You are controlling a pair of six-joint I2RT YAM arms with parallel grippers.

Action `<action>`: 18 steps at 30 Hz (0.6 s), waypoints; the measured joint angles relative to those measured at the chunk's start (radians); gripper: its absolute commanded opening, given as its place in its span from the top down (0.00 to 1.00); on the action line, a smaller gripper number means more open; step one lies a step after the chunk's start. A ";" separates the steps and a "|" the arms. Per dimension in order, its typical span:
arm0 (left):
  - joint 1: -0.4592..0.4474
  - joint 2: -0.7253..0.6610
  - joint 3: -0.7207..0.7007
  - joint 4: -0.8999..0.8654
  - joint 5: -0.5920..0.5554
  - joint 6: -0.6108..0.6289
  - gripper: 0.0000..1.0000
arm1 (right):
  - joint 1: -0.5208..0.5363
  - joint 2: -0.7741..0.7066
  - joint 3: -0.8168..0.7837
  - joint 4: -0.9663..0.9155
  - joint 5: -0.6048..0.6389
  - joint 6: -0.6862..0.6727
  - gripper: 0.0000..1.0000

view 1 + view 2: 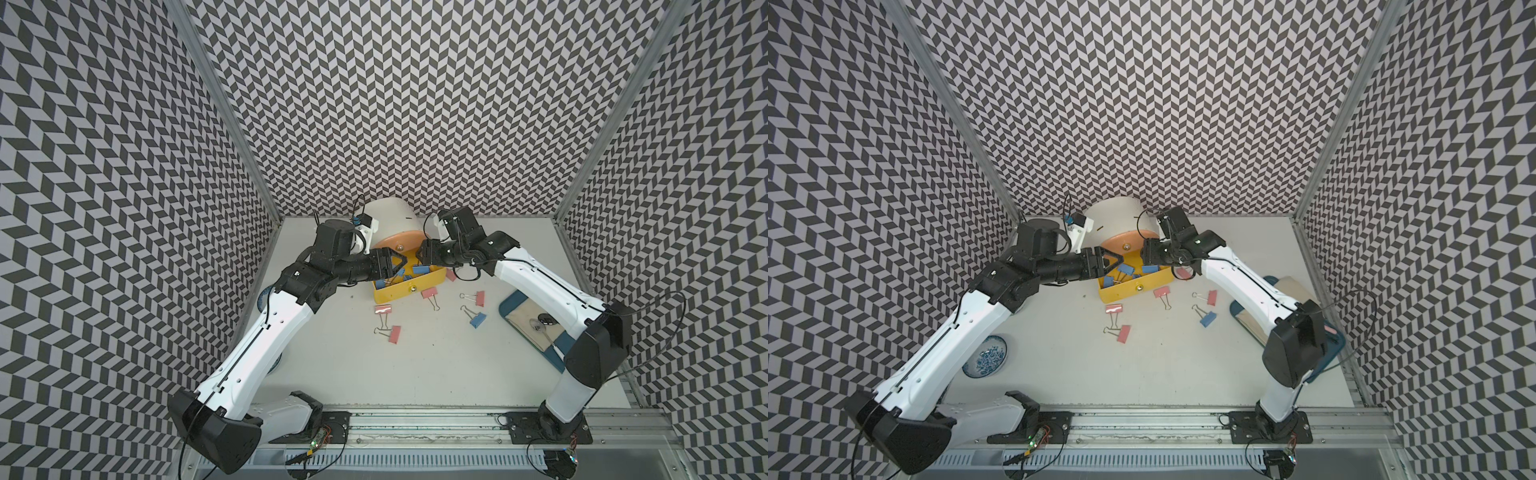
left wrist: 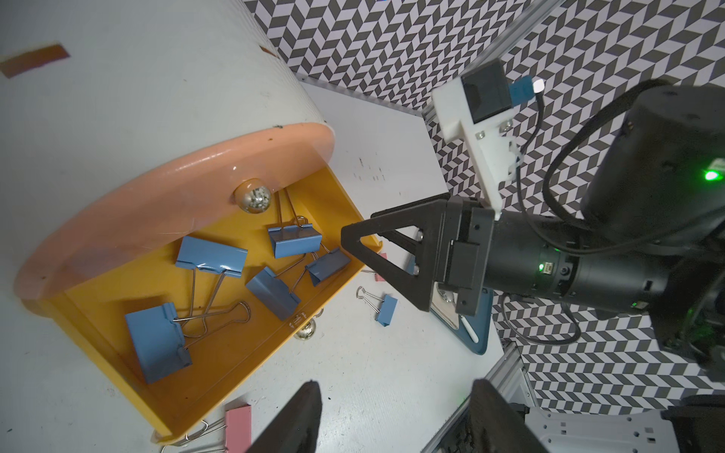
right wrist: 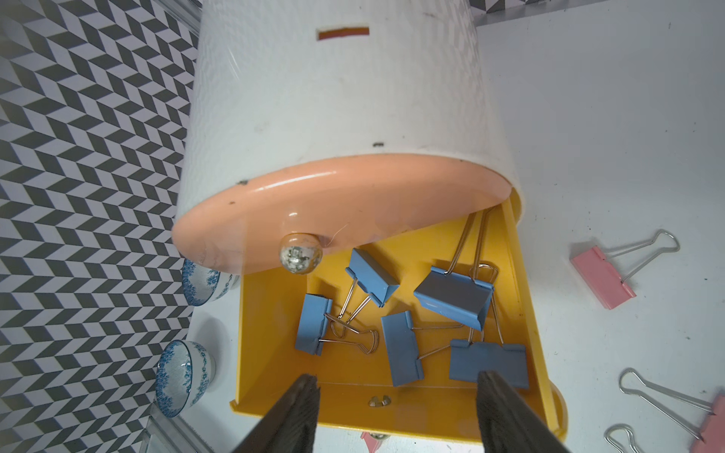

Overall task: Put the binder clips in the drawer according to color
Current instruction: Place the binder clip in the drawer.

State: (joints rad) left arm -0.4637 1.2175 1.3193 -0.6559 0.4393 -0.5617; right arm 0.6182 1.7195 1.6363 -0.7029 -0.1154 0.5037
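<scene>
Binder clips, blue, lie in the yellow drawer; left tool and right tool gape empty, so lift clear before reaching the stray blue clip.

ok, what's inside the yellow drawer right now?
Five blue binder clips lie loose in the yellow drawer, no pink ones. Its back part runs under the peach drawer front, so anything there is hidden.

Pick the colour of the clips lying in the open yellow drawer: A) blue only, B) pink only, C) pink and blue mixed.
A: the right wrist view shows only blue clips inside the yellow drawer, while the pink clips lie outside it on the table.
</scene>
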 measured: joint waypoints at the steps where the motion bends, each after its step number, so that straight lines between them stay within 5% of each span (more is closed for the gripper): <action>1: 0.000 -0.003 -0.006 -0.001 0.000 0.000 0.36 | -0.001 -0.011 -0.011 0.000 0.005 -0.002 0.32; 10: -0.050 -0.017 -0.045 0.005 -0.021 -0.020 0.36 | -0.033 -0.140 -0.143 0.001 0.042 -0.014 0.28; 18: -0.224 -0.106 -0.164 0.053 -0.106 -0.106 0.37 | -0.116 -0.269 -0.352 0.001 0.062 -0.032 0.25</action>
State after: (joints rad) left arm -0.6880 1.1110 1.1549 -0.6025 0.3336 -0.6682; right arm 0.5022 1.4502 1.2839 -0.7017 -0.0536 0.4717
